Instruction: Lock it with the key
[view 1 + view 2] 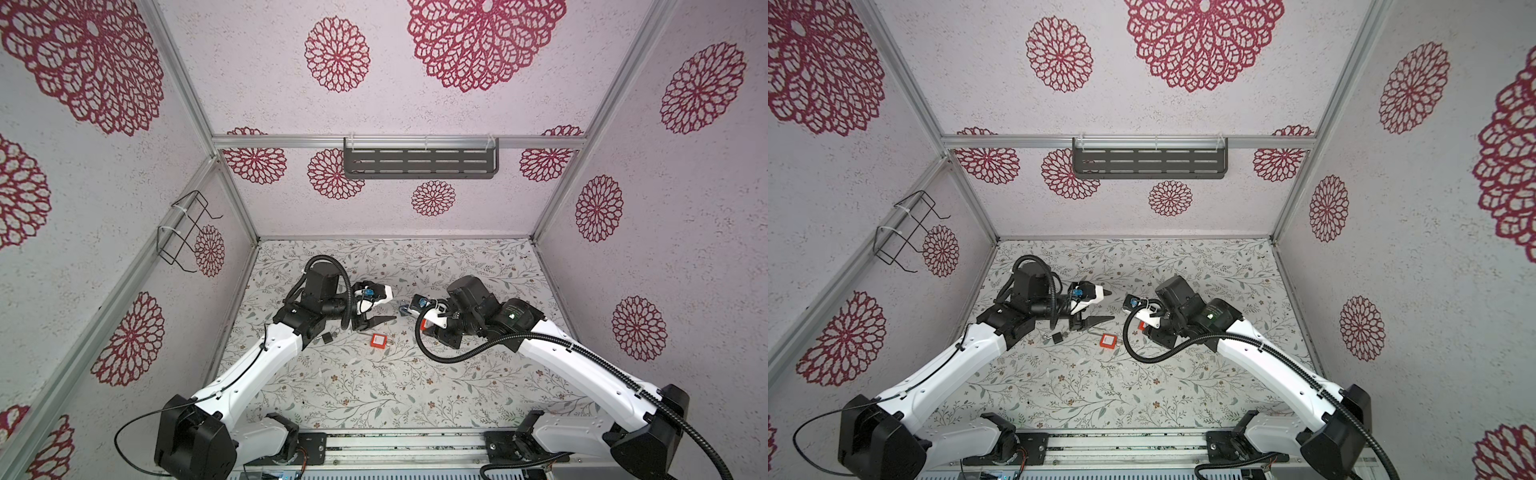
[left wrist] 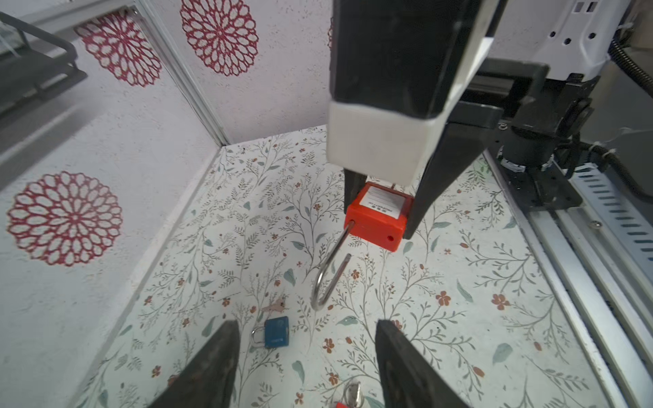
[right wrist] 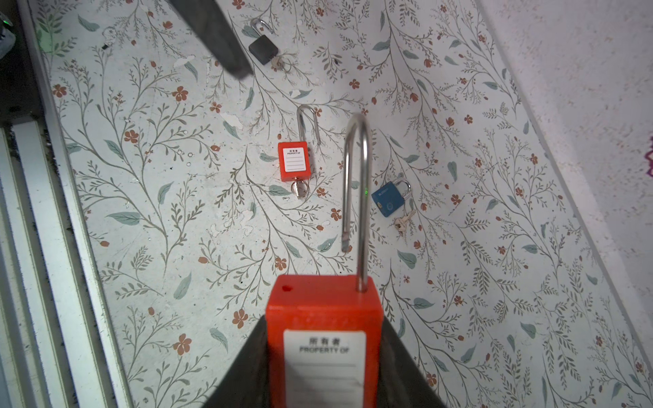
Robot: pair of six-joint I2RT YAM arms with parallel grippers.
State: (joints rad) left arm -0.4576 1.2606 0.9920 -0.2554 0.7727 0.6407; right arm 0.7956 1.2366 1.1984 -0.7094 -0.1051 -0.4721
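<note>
Floral table [image 1: 365, 399] carries everything. The landmark for all positions is the loose red padlock [image 1: 377, 340], lying flat near the table's middle. Left arm [image 1: 249, 370] reaches in from the landmark's left, right arm [image 1: 582, 374] from its right. Left gripper [image 2: 306, 326] hangs in the air just to the back-wall side of the landmark, fingers [image 2: 212, 360] apart, nothing between them. Right gripper [image 2: 380, 224] sits to the landmark's right, off the table, jaws clamped on the flanks of the held red padlock [image 3: 323, 307], label face toward the wrist camera. Its shackle [image 3: 358, 176] is open: the long leg is seated in the body, the short leg ends free, clear of the empty hole. Key for the held padlock: cannot tell, since its base is hidden between the fingers. Blue padlock [image 3: 388, 197] lies flat to the back-wall side of the landmark, a small brass key [image 3: 403, 220] beside its side edge. Black padlock [image 3: 263, 47] lies near the landmark's left, a third key [image 3: 280, 64] at its base. A ringed key [image 3: 299, 187] sits at the landmark's own base, and one shackle leg lies beside that body.
</note>
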